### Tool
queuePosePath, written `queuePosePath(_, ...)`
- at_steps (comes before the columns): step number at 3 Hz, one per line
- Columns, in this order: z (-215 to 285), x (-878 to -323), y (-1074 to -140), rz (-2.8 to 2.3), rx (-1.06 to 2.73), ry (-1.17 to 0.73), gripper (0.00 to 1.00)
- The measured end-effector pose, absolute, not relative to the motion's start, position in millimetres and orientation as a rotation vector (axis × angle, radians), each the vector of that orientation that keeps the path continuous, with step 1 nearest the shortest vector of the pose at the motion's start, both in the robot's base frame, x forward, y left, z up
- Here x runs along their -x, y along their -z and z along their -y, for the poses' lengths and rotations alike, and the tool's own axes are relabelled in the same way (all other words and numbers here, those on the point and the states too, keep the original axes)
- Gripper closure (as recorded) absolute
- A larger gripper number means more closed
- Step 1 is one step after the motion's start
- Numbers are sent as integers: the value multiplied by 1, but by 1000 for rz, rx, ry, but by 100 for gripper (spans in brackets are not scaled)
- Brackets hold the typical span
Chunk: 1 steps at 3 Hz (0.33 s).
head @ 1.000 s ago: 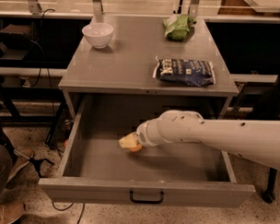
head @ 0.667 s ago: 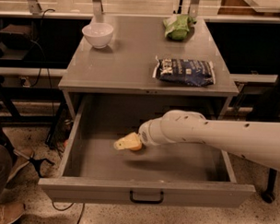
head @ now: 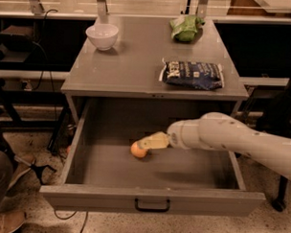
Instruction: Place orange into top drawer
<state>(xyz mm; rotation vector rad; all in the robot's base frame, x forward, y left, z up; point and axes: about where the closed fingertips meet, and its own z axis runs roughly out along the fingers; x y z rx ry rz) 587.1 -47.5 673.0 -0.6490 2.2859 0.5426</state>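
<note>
The orange (head: 137, 150) is small and round and lies on the floor of the open top drawer (head: 152, 198), left of the drawer's middle. The drawer is wide, grey metal, pulled fully out, with a small black handle (head: 152, 205) at the centre of its front panel. My gripper (head: 145, 144) reaches in from the right on a white arm (head: 231, 138). Its pale tip sits against the orange's upper right side, low inside the drawer. The arm hides part of the drawer's right side.
On the grey tabletop (head: 128, 65) stand a white bowl (head: 102, 36) at the back left, a green bag (head: 186, 27) at the back right and a dark blue snack bag (head: 193, 74) near the front right. Dark shelving and cables surround the table.
The gripper has risen a little and drawn back to the right. More of the orange now shows at its tip, resting on the drawer floor.
</note>
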Motion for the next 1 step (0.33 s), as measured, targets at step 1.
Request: queuePosePath(1,116,-574,-704,-2278,560,-476,0)
